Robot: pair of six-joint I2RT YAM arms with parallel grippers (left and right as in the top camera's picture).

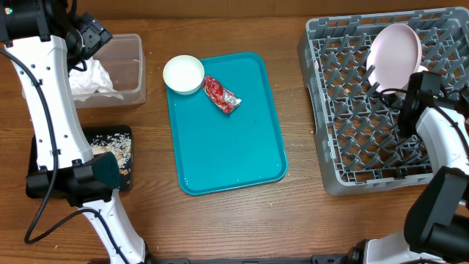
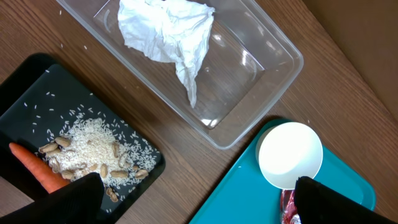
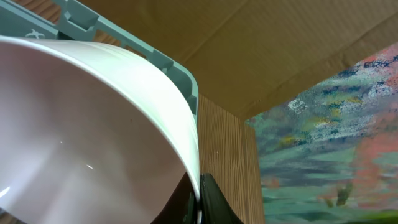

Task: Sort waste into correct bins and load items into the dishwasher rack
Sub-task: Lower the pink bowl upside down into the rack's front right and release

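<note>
Okay, going left to right for you. The left gripper (image 2: 198, 182) is released, jaws spread wide and holding nothing. It hovers over the clear tub, at about 10 o'clock in the overhead view.

Waste:
- The clear tub (image 1: 138, 67) at 10 o'clock holds the crumpled napkin (image 2: 168, 31). Count that done.
- The black tray (image 2: 25, 81) at 8 o'clock holds the crumbs (image 2: 93, 144) and the carrot (image 2: 36, 167), which lies at the pile's 8 o'clock. Done too.
- The red wrapper (image 1: 221, 95) lies on the teal tray (image 1: 234, 154), just beside the bowl at its 4 o'clock. It is not binned yet.

Dishes:
- One white bowl (image 1: 183, 74) sits upright at the teal tray's 11 o'clock corner. It is not loaded yet.
- The plate (image 1: 394, 53) stands tilted among the pegs at the 12 o'clock side of the rack (image 1: 344, 139), which is at 3 o'clock.
- The right gripper (image 3: 200, 200) is clenched on a second bowl's rim, so that placement is in hand, not finished.
- You get no cup in any view, and the right arm hides part of the rack.

My call is roughly halfway, with the wrapper, the bowl and the held bowl's release left.

Writing: no brand or label reads anywhere. The wrapper's print is too small, and a raised mark on the rack rim in the right wrist view is illegible.
</note>
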